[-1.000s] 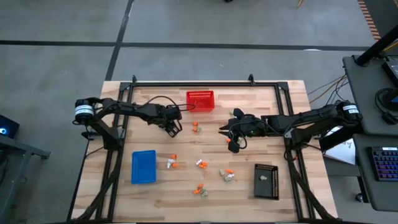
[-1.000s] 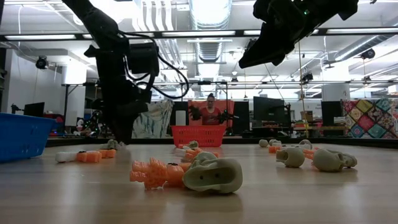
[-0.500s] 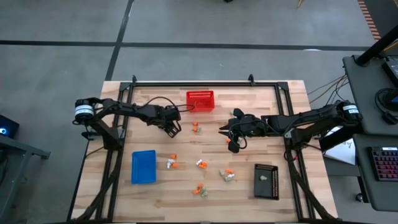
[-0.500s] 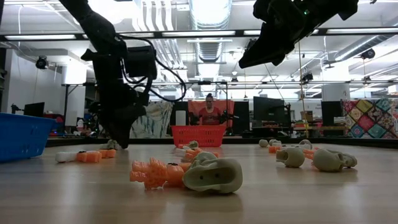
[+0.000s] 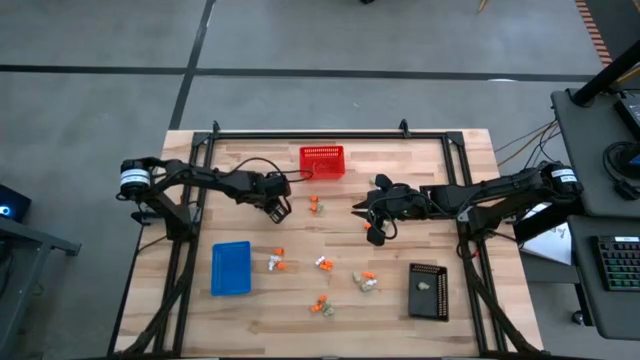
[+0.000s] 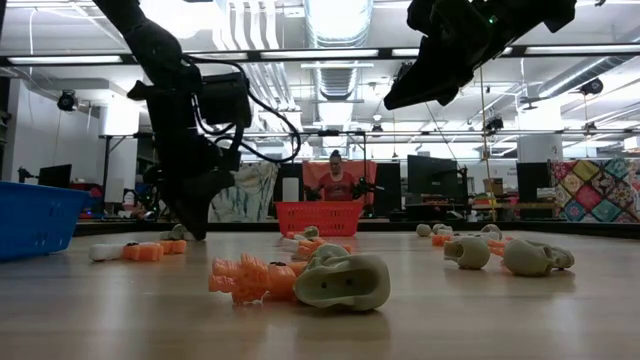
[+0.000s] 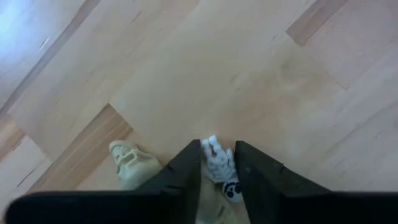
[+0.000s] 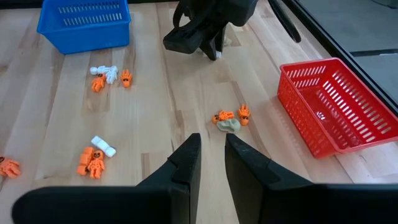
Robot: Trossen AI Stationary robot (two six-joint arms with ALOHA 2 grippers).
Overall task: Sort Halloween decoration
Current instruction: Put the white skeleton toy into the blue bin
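Wooden table (image 5: 470, 300) with a red basket (image 5: 323, 160) at its far edge. Left gripper (image 5: 283, 207) pinches a white trinket (image 7: 219, 165) — a beige trinket (image 7: 127, 159) beside it. Right gripper (image 5: 360, 211) hovers mid-table, fingers narrowly apart, empty.

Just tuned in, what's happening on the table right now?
The left gripper is down at the tabletop, its fingers closed around a small white trinket, with a beige one lying beside it. The right gripper hangs above the table's middle, holding nothing. More orange, white and beige trinkets lie scattered between the blue tray, red basket and black tray.
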